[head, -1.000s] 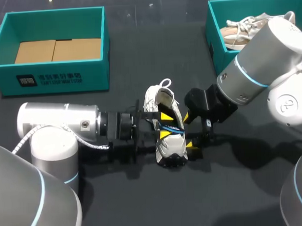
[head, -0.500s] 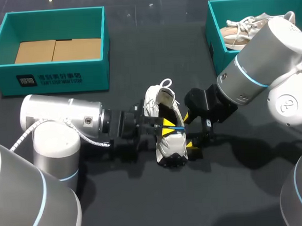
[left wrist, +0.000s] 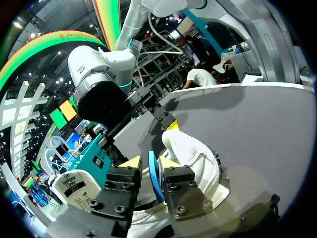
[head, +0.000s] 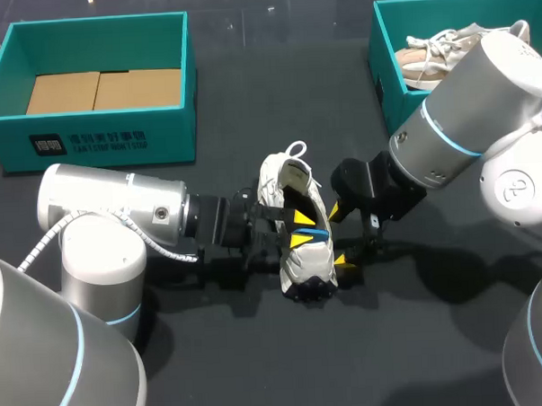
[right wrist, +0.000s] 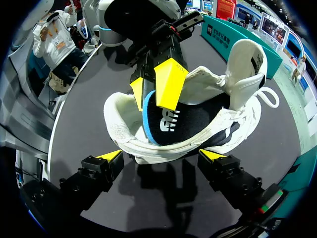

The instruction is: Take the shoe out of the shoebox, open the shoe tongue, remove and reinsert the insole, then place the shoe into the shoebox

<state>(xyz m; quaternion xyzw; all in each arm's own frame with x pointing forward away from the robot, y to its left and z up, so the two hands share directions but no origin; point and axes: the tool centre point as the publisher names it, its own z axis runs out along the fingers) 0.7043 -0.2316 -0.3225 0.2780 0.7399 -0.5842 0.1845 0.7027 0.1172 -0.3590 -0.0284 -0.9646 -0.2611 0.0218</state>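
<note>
The white mesh sneaker (head: pixel 312 266) lies on the dark table (head: pixel 260 365), between a teal cardboard shoebox (head: pixel 97 139) with black print on its wall and a second teal box (head: pixel 384 63). The sneaker's tongue carries a printed label. The left gripper (head: pixel 299 230) is clamped on the blue-edged black insole (right wrist: pixel 171 121) inside the sneaker. The right gripper (right wrist: pixel 162 156) has its 2 fingers spread wide beside the sole.

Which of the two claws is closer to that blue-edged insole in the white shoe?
Left. The left gripper pinches the insole between its fingers; the right gripper sits open outside the shoe, beside its sole.
</note>
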